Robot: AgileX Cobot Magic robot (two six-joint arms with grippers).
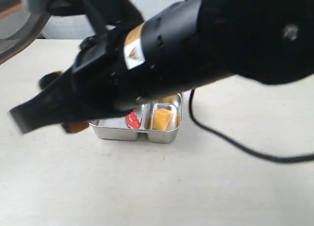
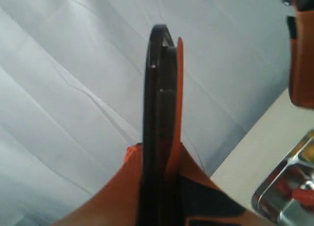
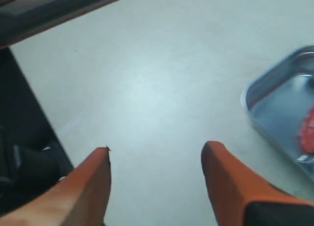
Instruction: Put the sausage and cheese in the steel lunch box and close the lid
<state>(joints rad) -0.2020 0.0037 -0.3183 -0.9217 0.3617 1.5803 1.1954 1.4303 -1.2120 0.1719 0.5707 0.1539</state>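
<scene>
Food in box, lid off

On the surface (image 1: 147,186), the steel lunch box (image 1: 162,136) holds the sausage (image 1: 132,120) in one compartment and the cheese (image 1: 163,119) in the other. The left end effector (image 2: 159,155) clamps the lid (image 2: 158,88) edge-on, apart from the box. The right end effector (image 3: 158,150) has jaws wide, empty

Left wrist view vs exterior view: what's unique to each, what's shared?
Left wrist only: the left gripper clamping the lid, seen edge-on. Exterior only: the cheese in the right-hand compartment of the steel lunch box, and a black cable hanging from the right arm. Both: that box, open, with the red sausage inside.
</scene>
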